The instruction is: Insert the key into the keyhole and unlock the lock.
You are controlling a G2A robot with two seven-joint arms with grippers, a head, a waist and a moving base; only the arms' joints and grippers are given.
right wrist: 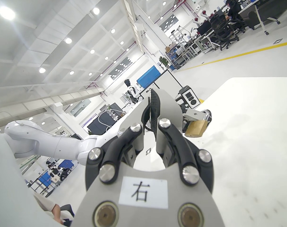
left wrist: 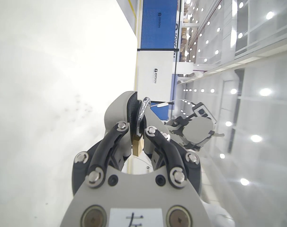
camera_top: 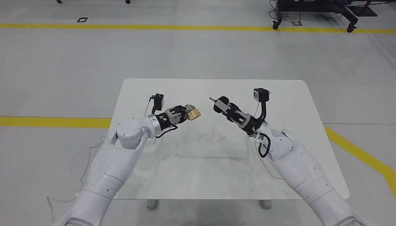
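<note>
Left fingers point(left wrist: 117, 112) around lock point(left wrist: 136, 145) shackle

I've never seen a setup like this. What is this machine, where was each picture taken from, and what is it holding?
It is a two-armed robot at a white table. The top picture looks down from a camera on the robot, above its arms. The other two pictures come from a camera on each wrist, looking along the two-fingered clamp, or tool, at that arm's end. The left tool is shut on a brass padlock. The right tool is shut on a small key, which points past the padlock. The two are apart, so the key is not yet in. The table itself carries a few faint dark specks.
</note>
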